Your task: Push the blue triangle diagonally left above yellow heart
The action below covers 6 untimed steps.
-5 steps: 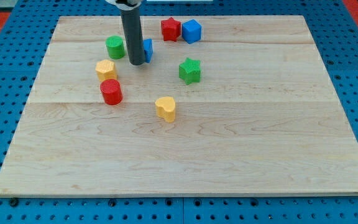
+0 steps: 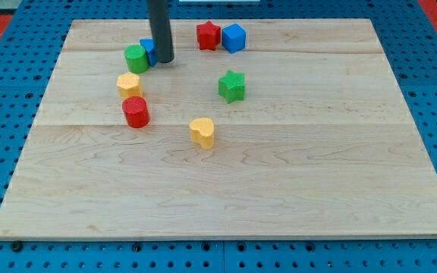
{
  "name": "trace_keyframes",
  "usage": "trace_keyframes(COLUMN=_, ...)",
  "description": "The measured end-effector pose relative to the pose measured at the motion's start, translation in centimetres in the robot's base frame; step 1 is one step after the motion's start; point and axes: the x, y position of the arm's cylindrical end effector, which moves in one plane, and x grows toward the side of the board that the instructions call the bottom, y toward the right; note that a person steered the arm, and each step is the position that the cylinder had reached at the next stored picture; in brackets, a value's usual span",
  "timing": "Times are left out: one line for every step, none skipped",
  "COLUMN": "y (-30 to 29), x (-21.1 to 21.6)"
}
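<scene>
- Camera view: my tip [image 2: 162, 61] sits near the view's top left of the wooden board [image 2: 279, 174], dark rod upright above it.
- blue triangle [image 2: 148, 50] largely visible, touching my tip's left side; its triangular shape is clear.
- green cylinder [image 2: 136, 58] right against the blue triangle, on its left.
- yellow heart [image 2: 202, 131] well below and right of my tip, apart from everything.
- No claw on this rig: just a plain rod, nothing grasped.
- red star [image 2: 208, 35] and blue cube [image 2: 234, 37] side by side at top; green star [image 2: 232, 86] mid-board.
- yellow hexagon [image 2: 128, 84] just above red cylinder [image 2: 136, 111], left side.
</scene>
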Motion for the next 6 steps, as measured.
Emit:
trace_keyframes(y=-1.2, x=0.9)
trace_keyframes(y=-4.9, x=-2.3)
trace_keyframes(y=-4.6, x=-3.5)
trace_keyframes(y=-2.6, x=-4.5)
trace_keyframes(y=-2.9, x=-3.6)
trace_keyframes(y=-8.8, x=-2.1)
